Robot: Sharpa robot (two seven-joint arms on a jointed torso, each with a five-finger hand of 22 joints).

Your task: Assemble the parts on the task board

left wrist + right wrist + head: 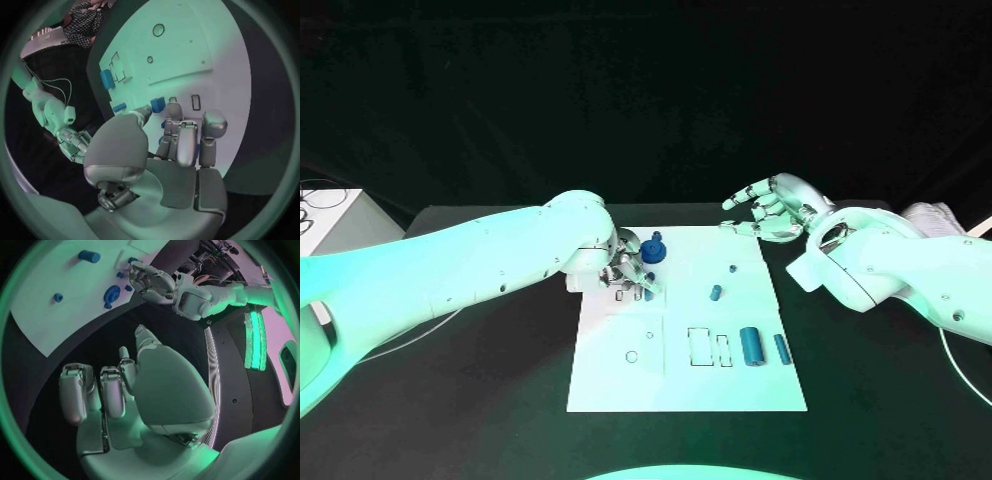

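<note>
1. We are watching the left hand (623, 268) hovering low over the far left part of the white task board (687, 385), its fingers (179, 142) curling down around a small blue part (157, 104); we cannot tell if they are pinching it.
2. The right hand (769, 210) is hanging beyond the board's far right corner, fingers loosely spread, holding nothing.
3. Blue parts (751, 346) are lying across the board on the black bench (488, 400).

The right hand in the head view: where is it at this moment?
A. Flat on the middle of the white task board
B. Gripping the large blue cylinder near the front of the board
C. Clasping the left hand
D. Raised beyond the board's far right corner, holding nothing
D: the right hand hangs off the far right corner of the task board, fingers curled and empty, while the large blue cylinder lies untouched.
</note>
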